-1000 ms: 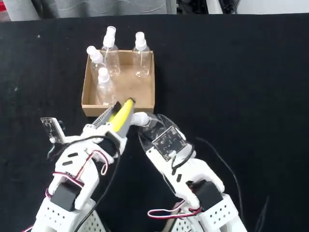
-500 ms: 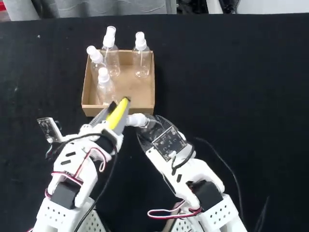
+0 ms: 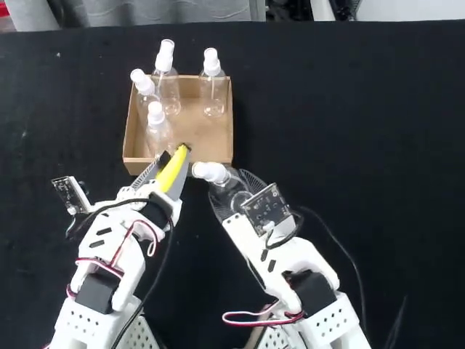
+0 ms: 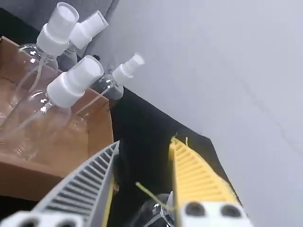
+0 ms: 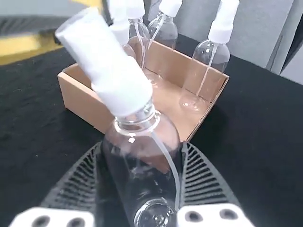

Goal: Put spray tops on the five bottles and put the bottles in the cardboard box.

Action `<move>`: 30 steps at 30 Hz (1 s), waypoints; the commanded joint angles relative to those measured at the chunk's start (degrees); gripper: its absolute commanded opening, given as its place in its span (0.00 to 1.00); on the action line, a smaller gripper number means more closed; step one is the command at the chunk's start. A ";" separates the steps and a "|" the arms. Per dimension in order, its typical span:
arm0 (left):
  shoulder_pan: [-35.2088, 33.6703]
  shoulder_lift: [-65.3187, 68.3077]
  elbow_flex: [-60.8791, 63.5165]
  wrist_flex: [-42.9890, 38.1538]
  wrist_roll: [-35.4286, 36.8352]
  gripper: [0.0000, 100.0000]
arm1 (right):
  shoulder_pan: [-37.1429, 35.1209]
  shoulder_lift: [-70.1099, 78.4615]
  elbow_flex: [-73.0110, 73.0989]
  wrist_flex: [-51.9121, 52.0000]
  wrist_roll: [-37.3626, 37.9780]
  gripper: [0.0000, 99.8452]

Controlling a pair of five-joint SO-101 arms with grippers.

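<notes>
The high camera is looking down over the black surface (image 3: 349, 109); both wrist cameras are facing, low and close, the shared shallow brown cardboard box (image 3: 229, 116).

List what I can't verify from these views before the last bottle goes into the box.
- High view: the fifth bottle shows its spray top and shoulder; the right gripper covers its body and base.
- Right wrist view: the boxed bottles have their spray tops partly cut off by the frame edge.
- High view: the left gripper covers part of the cardboard box near wall.
- Whether the fifth top is screwed tight: cannot tell.
</notes>
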 commanded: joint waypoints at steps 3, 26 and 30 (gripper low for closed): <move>4.09 -0.26 -0.13 -0.44 -4.22 0.15 | 1.67 -1.63 -1.71 -4.48 -1.05 0.05; 13.58 -0.09 1.45 3.96 -13.54 0.15 | -0.88 -1.63 0.66 -2.02 7.82 0.05; 13.67 -0.26 1.45 5.45 -14.68 0.15 | -0.70 -1.63 0.66 -2.02 7.82 0.05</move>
